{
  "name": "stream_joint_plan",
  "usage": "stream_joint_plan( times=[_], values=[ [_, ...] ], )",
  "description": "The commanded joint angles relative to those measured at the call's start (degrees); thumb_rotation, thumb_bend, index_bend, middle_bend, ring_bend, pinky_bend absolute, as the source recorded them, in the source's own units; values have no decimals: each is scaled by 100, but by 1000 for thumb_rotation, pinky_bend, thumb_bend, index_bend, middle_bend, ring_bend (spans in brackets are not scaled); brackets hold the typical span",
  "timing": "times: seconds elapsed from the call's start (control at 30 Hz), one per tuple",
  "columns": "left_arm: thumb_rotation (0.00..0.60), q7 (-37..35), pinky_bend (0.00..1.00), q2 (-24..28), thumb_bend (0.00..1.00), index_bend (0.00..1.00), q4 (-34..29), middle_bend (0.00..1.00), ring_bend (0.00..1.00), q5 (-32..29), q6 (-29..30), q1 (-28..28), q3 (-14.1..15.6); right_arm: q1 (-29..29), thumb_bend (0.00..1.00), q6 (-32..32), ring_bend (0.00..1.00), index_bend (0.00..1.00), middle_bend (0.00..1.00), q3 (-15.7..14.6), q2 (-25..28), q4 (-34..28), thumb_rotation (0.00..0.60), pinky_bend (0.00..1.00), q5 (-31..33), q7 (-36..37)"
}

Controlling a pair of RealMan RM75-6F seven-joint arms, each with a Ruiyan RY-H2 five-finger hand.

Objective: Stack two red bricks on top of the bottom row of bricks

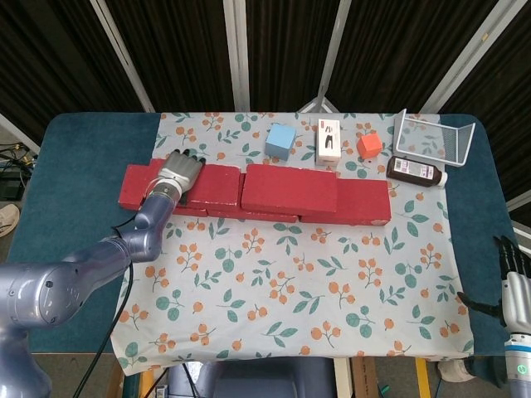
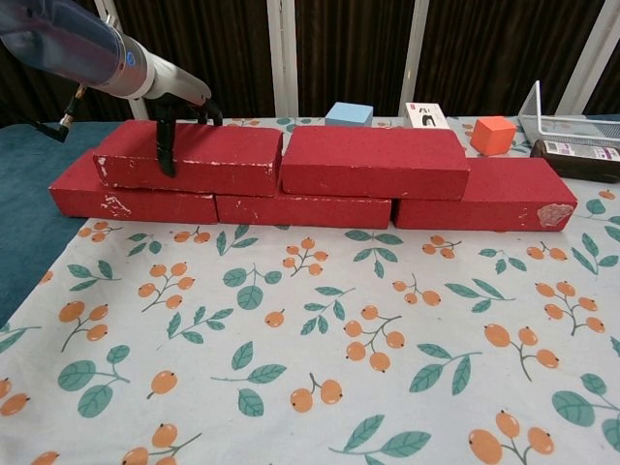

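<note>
Three red bricks form the bottom row (image 2: pixel 302 209) on the floral cloth. Two more red bricks lie on top of it. The upper left brick (image 2: pixel 208 157) (image 1: pixel 214 184) is gripped by my left hand (image 1: pixel 181 170) (image 2: pixel 181 105), thumb down its front face and fingers over its back edge. The upper right brick (image 2: pixel 373 160) (image 1: pixel 289 188) lies beside it, the two ends almost touching. My right hand (image 1: pixel 516 290) hangs off the table's front right corner, fingers extended and holding nothing.
Behind the bricks stand a blue cube (image 1: pixel 281 141), a white box (image 1: pixel 329 141) and an orange cube (image 1: pixel 369 146). A dark bottle (image 1: pixel 417 172) lies at the right, with a clear tray (image 1: pixel 431 139) behind it.
</note>
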Motion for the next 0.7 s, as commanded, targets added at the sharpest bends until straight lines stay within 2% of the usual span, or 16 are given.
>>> stream_joint_plan(
  times=[0.03,0.37,0.7],
  values=[
    [600,83,138,1,0,131,-28,237,64,-87,30,-28,19,-3,129,4,0,0,9,1,0,-1,600,0,2,1],
    [600,336,138,-73,0,114,15,214,62,-261,135,-21,-38,-8,130,0,0,0,9,11,9,-7,600,0,26,6],
    [600,504,151,-146,0,120,109,233,62,-333,277,72,-236,-5,129,-11,0,0,9,4,7,-14,600,0,30,-27]
  ],
)
